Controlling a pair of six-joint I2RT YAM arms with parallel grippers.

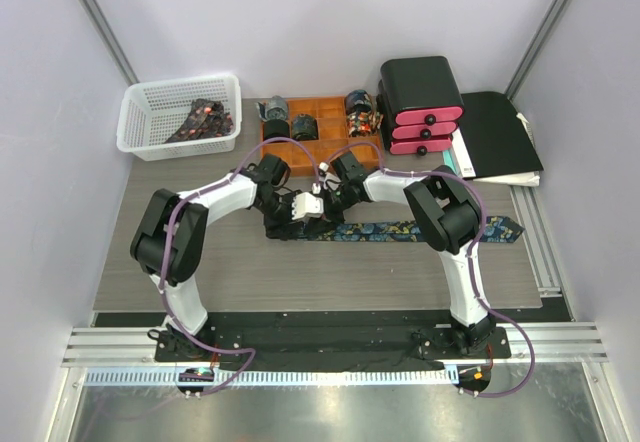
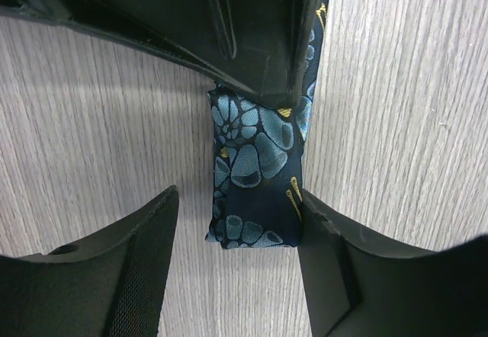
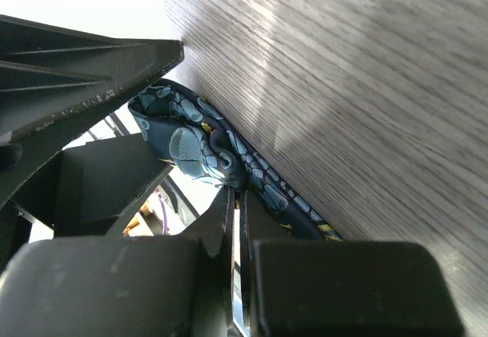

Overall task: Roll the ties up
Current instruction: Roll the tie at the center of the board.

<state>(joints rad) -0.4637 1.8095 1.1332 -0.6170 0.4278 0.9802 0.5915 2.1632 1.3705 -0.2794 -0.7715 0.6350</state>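
A dark navy tie (image 1: 420, 230) with a teal and gold pattern lies flat across the table's middle. Its left end is folded into a small start of a roll (image 2: 255, 169). My left gripper (image 2: 238, 253) is open around that folded end: one finger (image 2: 343, 268) touches the fabric's edge, and the other finger (image 2: 133, 276) stands apart from it. My right gripper (image 3: 238, 194) is shut, its tips pinching the fabric at the coil (image 3: 191, 146). In the top view both grippers meet over the tie's left end, the left gripper (image 1: 300, 208) beside the right gripper (image 1: 335, 194).
An orange tray (image 1: 320, 147) behind the grippers holds rolled ties (image 1: 275, 112). A white basket (image 1: 150, 127) with loose ties stands at the back left. Black and pink drawers (image 1: 420, 102) and a black folder (image 1: 500, 137) sit at the back right.
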